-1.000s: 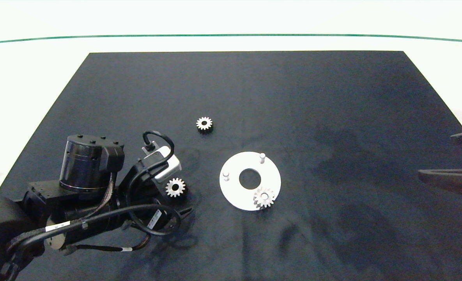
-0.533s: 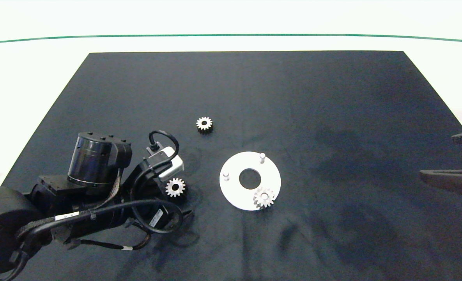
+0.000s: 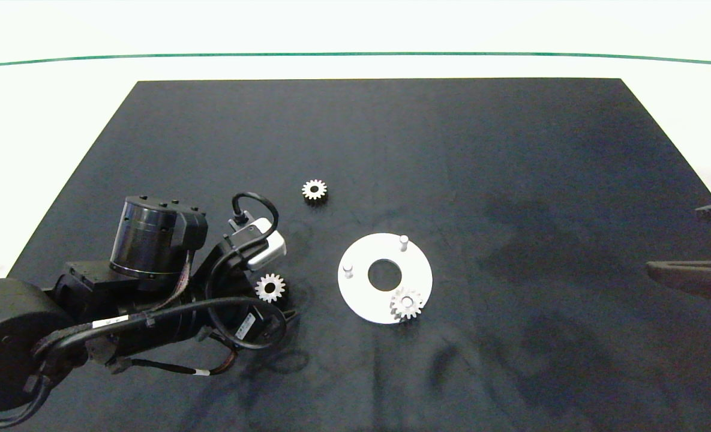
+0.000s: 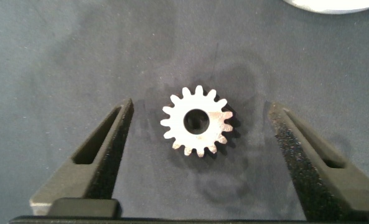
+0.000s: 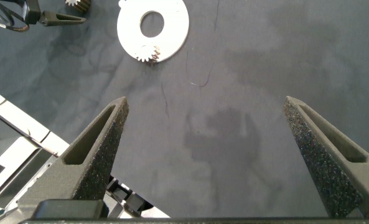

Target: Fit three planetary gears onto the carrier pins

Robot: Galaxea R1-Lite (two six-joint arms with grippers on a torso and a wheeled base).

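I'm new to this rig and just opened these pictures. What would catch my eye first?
Probably the white disc near the middle of the black mat, with one silvery gear already seated on its near pin and two pins bare. Next, the left tool, open, straddling a loose gear lying flat left of the disc. A third gear lies farther back; the right tool sits open at the mat's right edge.

I see a black mat spread over a pale white table, with a thin green line crossing its far side.
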